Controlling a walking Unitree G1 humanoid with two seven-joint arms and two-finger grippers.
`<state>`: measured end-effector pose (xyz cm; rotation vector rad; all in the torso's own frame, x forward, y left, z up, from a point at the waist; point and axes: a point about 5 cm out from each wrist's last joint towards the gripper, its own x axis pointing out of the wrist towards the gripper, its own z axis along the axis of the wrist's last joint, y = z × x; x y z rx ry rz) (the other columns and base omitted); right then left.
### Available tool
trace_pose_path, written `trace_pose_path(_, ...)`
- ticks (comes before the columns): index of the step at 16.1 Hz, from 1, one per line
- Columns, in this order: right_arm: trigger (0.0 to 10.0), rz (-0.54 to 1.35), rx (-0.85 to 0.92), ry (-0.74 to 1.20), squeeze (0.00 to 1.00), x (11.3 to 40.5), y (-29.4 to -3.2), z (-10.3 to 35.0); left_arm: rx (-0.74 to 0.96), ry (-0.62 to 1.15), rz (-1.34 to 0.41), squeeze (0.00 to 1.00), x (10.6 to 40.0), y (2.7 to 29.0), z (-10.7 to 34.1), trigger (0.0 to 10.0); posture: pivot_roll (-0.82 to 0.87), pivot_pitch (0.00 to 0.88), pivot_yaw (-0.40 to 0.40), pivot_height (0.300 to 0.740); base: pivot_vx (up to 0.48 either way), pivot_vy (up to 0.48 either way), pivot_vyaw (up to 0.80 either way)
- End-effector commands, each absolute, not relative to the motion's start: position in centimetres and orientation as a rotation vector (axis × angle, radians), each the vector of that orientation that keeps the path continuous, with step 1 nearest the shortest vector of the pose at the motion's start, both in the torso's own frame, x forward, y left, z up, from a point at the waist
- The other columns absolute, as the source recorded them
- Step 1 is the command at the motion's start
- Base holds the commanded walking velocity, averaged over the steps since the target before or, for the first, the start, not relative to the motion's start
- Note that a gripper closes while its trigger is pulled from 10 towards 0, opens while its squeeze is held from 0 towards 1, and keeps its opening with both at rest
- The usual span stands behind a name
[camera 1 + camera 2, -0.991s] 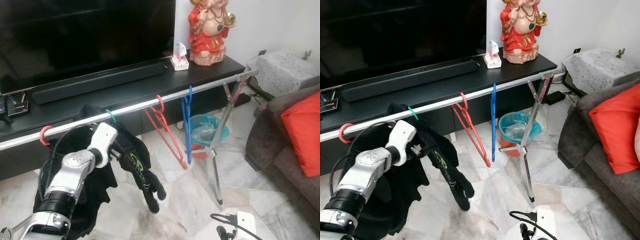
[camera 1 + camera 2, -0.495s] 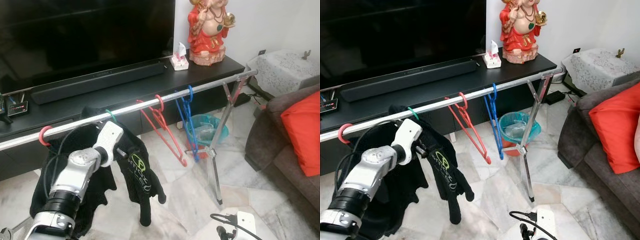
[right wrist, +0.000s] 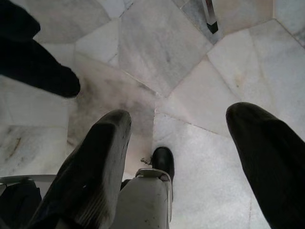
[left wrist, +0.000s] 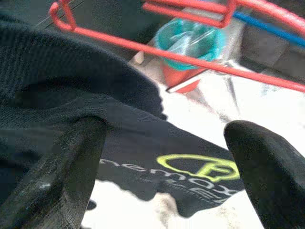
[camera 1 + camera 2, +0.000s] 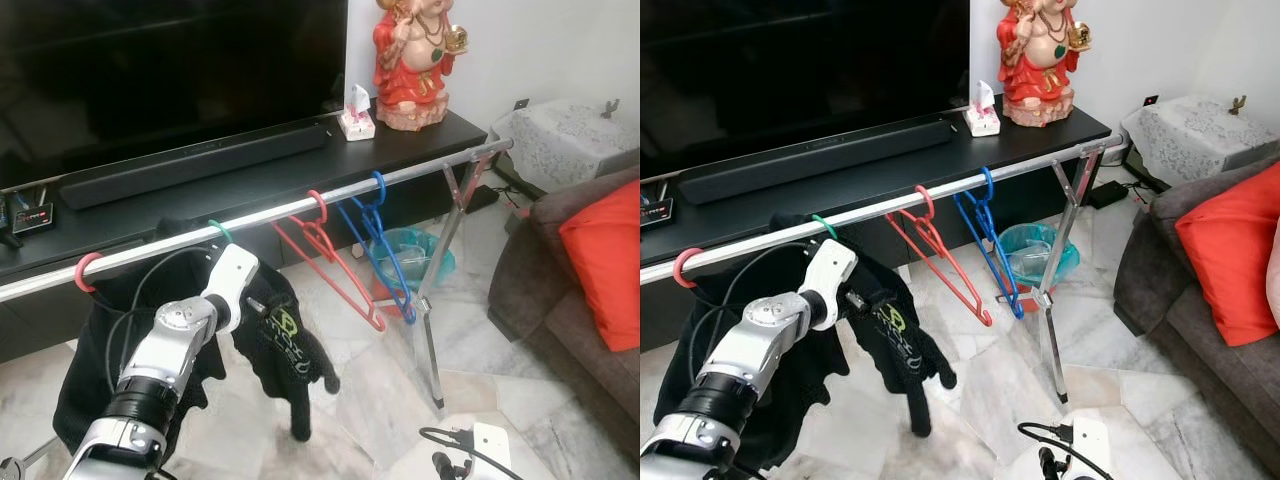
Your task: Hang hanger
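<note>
In the left eye view the left gripper [image 5: 262, 303] was at the black garment [image 5: 285, 345] that hung from the green hanger [image 5: 217, 229] on the rail [image 5: 420, 171], left of the rail's middle. If the arm dragged the cloth, the hook could, I judged, slip off the rail. Against the earlier frame, the red hanger [image 5: 335, 262] and blue hanger [image 5: 385, 250] had swung out towards the stand's end.

The right eye view matched.

In the left wrist view the fingers [image 4: 62, 171] stood apart, cloth lying between them, not clamped.

In the right wrist view the right gripper [image 3: 181, 157] hung idle over the marble floor [image 3: 162, 52], fingers apart.
</note>
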<state>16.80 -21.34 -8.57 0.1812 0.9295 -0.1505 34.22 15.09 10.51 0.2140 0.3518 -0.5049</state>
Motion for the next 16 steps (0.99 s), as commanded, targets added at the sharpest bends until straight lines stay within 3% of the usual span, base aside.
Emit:
trace_pose_path(1,10.0,-0.163,0.195,0.931,0.0,16.5,-21.3,-8.7,0.221,0.391,-0.443,0.0,34.6,15.3,10.3,10.0,0.03,0.0,0.022,0.74,0.0,0.0,0.0)
trace_pose_path(4,10.0,-0.164,0.195,0.934,0.0,16.4,-21.3,-8.7,0.155,0.456,-0.266,0.0,35.4,15.8,9.8,10.0,0.03,0.0,0.021,0.74,0.0,0.0,0.0)
trace_pose_path(9,10.0,-0.161,0.194,0.935,0.0,16.5,-21.4,-8.7,0.195,0.497,-0.169,0.0,35.3,17.2,9.3,10.0,0.03,0.0,0.015,0.74,0.0,0.0,0.0)
trace_pose_path(16,10.0,-0.156,0.193,0.935,0.0,16.6,-21.3,-8.7,0.202,0.461,-0.155,0.0,35.4,17.1,8.7,10.0,0.04,0.0,0.013,0.74,0.0,0.0,0.0)
